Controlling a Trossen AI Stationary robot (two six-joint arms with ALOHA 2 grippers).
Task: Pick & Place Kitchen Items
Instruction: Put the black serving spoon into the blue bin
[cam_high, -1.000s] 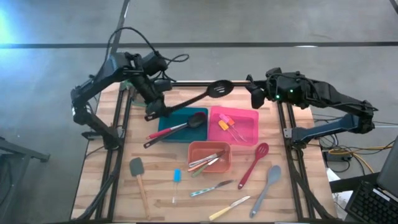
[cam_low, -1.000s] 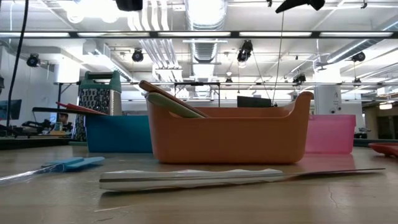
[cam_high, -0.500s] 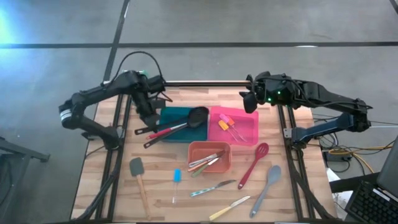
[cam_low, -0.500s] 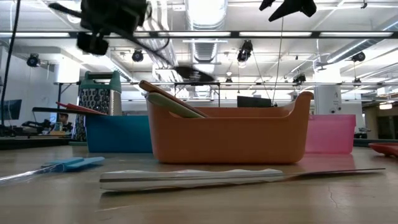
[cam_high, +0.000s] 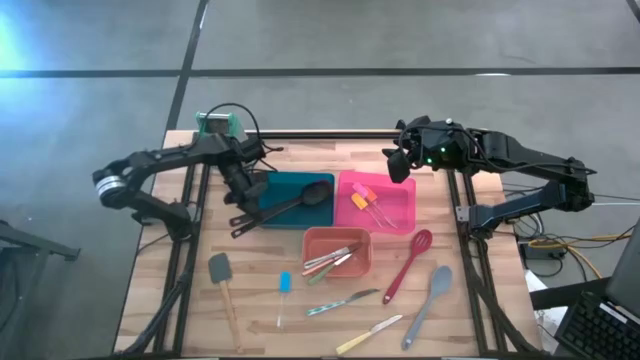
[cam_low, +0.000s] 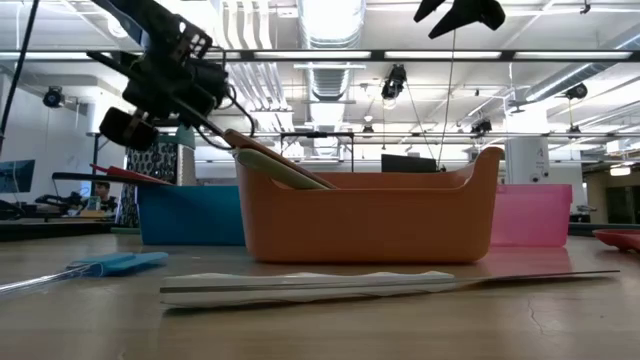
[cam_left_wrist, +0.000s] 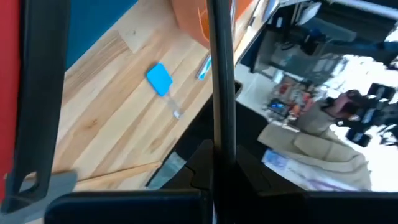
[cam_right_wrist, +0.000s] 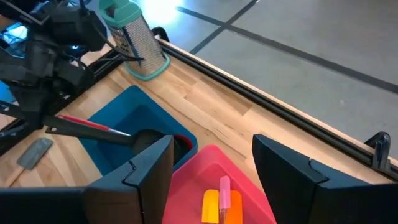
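Note:
My left gripper (cam_high: 241, 186) is low at the left end of the blue tray (cam_high: 285, 187), shut on a black long-handled utensil (cam_high: 285, 203). The utensil slants down across the tray, and its head (cam_high: 318, 190) sits over a black spoon and a red spoon lying there. In the low view, the gripper (cam_low: 150, 100) shows high on the left with the handle (cam_low: 212, 130) slanting down behind the orange tray (cam_low: 365, 215). My right gripper (cam_high: 396, 165) hangs open above the far edge of the pink tray (cam_high: 395, 210), empty. My left gripper pinches the black utensil's handle (cam_left_wrist: 219, 146) near its free end between its two fingers. It comes slanting down from the table's left, and the fingers lie along the handle. The utensil tilts head-down into the blue tray. I cannot tell whether the head rests there.
A metal grater (cam_high: 220, 125) stands at the far left corner. The orange tray (cam_high: 355, 268) holds several utensils, and the pink tray holds small spatulas (cam_high: 362, 198). A grey spatula (cam_high: 222, 275), a small blue spatula (cam_high: 284, 284), two knives (cam_high: 340, 302), a red spoon (cam_high: 407, 265) and a grey spoon (cam_high: 428, 300) lie near the front.
My left gripper has come down toward the table's left edge and rolled its wrist. It carried the black utensil from high above the trays down into the blue tray. The utensil's head swung from over the far edge to the blue tray's right end. The grip stays shut.

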